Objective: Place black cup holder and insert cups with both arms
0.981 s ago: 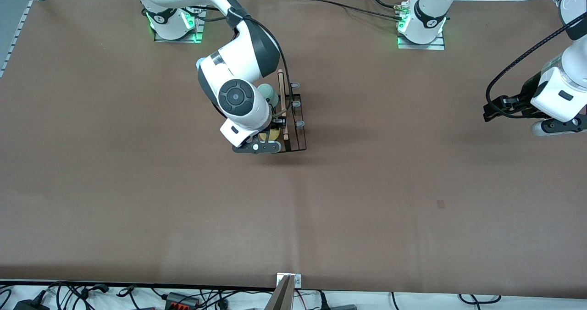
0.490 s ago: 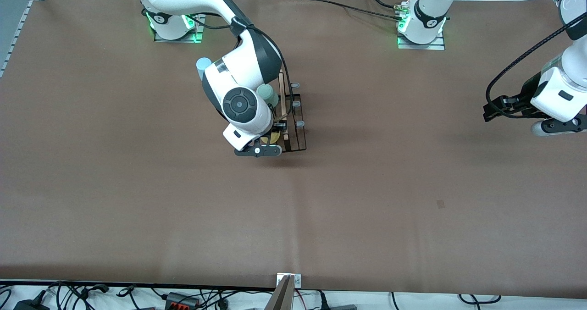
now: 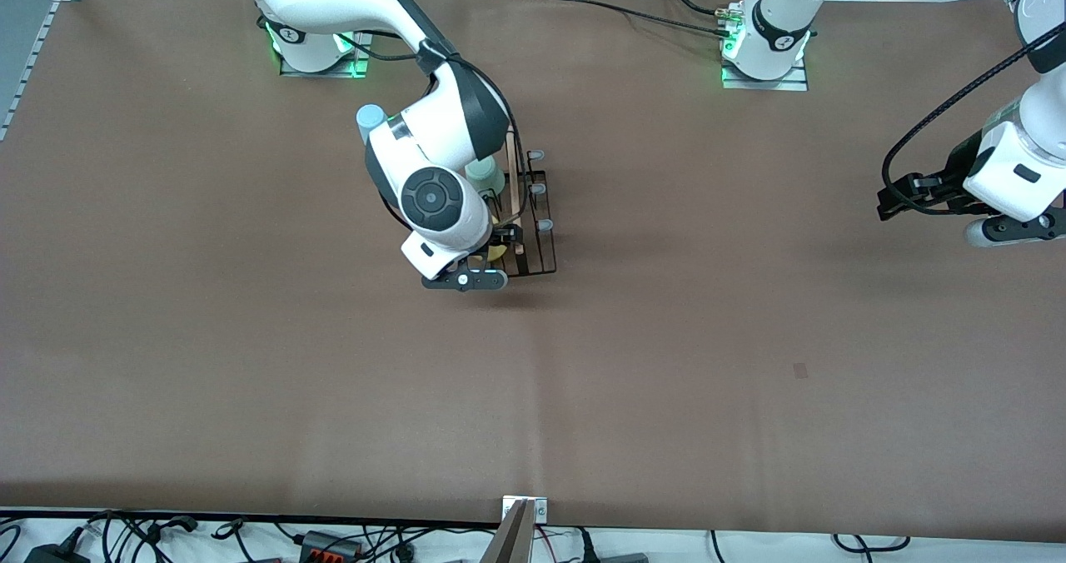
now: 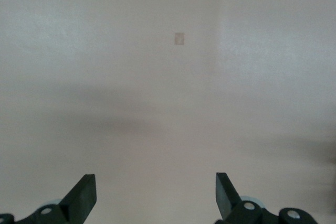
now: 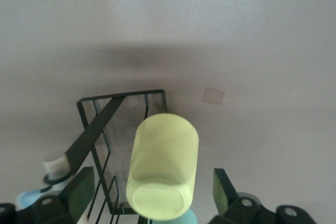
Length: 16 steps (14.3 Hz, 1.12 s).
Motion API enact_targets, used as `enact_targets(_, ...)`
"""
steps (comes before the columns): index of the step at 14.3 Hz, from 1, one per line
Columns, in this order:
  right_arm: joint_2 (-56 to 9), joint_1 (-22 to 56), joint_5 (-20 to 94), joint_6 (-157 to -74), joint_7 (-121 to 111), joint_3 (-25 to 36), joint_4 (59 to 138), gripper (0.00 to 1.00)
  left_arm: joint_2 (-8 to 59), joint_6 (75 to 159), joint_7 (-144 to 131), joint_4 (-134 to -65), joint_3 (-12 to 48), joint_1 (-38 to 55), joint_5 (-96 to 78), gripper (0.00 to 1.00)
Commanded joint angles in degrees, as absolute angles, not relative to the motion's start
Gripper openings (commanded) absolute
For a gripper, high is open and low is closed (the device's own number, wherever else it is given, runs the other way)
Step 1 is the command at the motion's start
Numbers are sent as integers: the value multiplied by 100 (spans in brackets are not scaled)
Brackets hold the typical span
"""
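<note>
Near the middle of the tabletop [image 3: 666, 363], toward the right arm's end, stands the black cup holder [image 3: 537, 242], wooden handle on top, three grey-tipped pegs bare on the side toward the left arm. Yellow cup [image 5: 164, 163] sits upside down on a peg at the end nearest the front camera. Mint cup [image 3: 485, 175] is on the next peg, farther from that camera; blue cup [image 3: 370, 118] stands off the holder on the bare tabletop, partly hidden by the arm.

Right gripper [image 5: 152, 192] hovers just over the yellow cup; fingers [image 5: 84, 187] spread wide on either side of it, holding nothing. Cup looks seated, so the step in hand is likely the release and retreat. Best done straight up, fingers kept wide, so neither pad drags the cup off its peg or snags the wire frame or handle.

Left gripper [image 4: 156, 198] waits over bare tabletop at the left arm's end, fingers open and empty. Small pale patch [image 3: 800, 370] on the tabletop, well apart from the holder. Nothing else close enough to obstruct.
</note>
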<state>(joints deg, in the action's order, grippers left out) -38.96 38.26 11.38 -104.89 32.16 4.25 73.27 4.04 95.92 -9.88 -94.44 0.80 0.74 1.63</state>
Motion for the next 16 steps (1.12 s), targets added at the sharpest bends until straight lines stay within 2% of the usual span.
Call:
enact_targets(1, -3411, 3718, 1178, -10223, 3129, 597, 7339, 100, 290, 9510, -879, -9475, 35, 105, 176, 100)
enact_targets(10, -2620, 3604, 931, -9897, 2473, 1800, 7295, 100, 299, 9510, -870, -9475, 35, 105, 176, 100)
enact_targets(16, -2566, 3630, 896, -9589, 1532, 2785, 7295, 100, 290, 9510, -879, -9475, 35, 105, 176, 100)
